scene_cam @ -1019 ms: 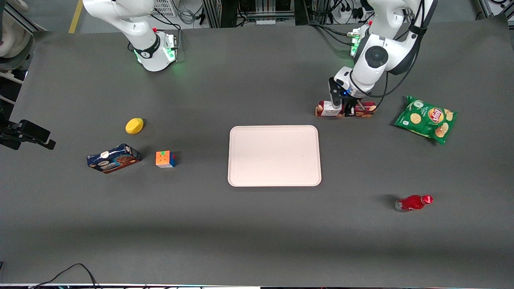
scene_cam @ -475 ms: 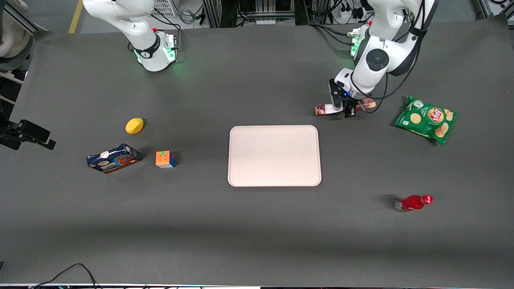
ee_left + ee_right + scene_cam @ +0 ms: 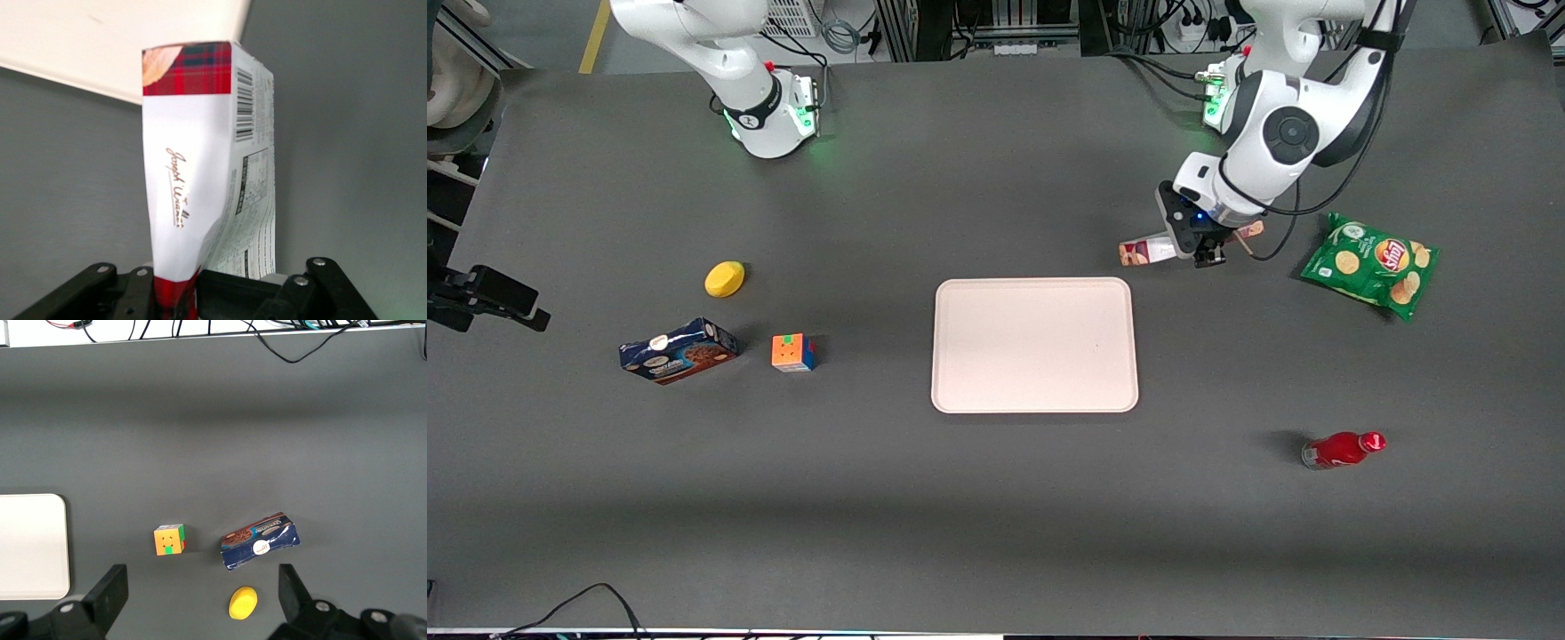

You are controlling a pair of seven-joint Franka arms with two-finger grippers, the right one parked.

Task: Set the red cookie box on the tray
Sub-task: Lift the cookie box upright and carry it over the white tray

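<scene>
**Box held off the tray's corner**

Box first: your red cookie box (image 3: pixel 1149 251) is pinched across its narrow sides by the gripper (image 3: pixel 1207 252), whose fingers (image 3: pixel 137 293) squeeze the carton enough to crease its white label face. It sits tilted, one end dipping toward the tray (image 3: pixel 1035 345), and it is not over the tray; it lies at about 2 o'clock from the tray's centre in the front view, just off that corner. The wrist view shows the tray's rim (image 3: pixel 120 47) past the box's free end.

The tray holds nothing, so its whole cream surface is open. Bare dark table (image 3: pixel 996 516) surrounds all four of its edges.

Farther out, toward the working arm's end, you have a green chip bag (image 3: pixel 1372 264) at 3 o'clock from the box and a red bottle (image 3: pixel 1343 449) lying on its side, nearer the front camera. Toward the parked arm's end lie a puzzle cube (image 3: pixel 792 352), a dark blue cookie box (image 3: pixel 679 350) and a yellow lemon-like object (image 3: pixel 725 278), all well apart from the tray.
</scene>
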